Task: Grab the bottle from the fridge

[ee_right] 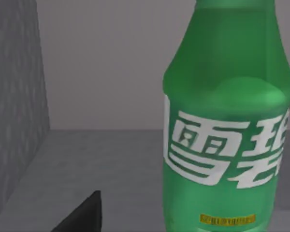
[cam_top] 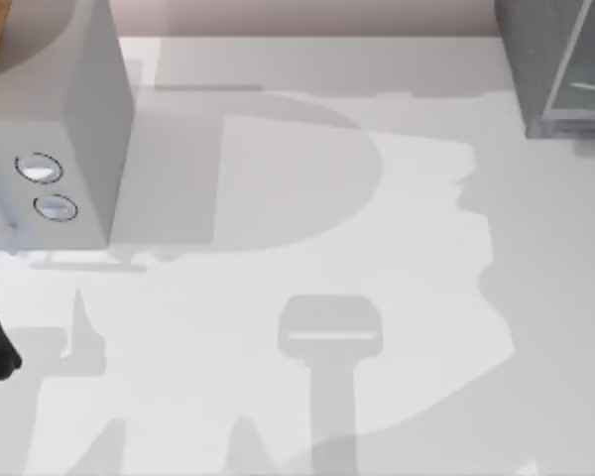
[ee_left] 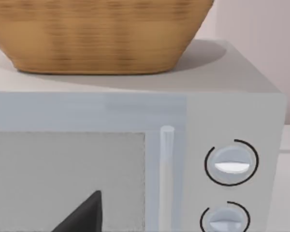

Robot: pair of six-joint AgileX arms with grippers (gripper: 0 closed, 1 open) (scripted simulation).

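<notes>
Standing upright on a grey shelf, the bottle (ee_right: 227,140) fills the right wrist view, close ahead of the right gripper, with the fridge's speckled dark wall (ee_right: 14,96) beside it. From above, the fridge (cam_top: 560,69) sits at the table's (cam_top: 307,248) two o'clock corner. The left wrist view faces a light grey box with two knobs (ee_left: 232,164), a woven basket (ee_left: 96,34) on top. I cannot tell how either gripper's fingers stand.
</notes>
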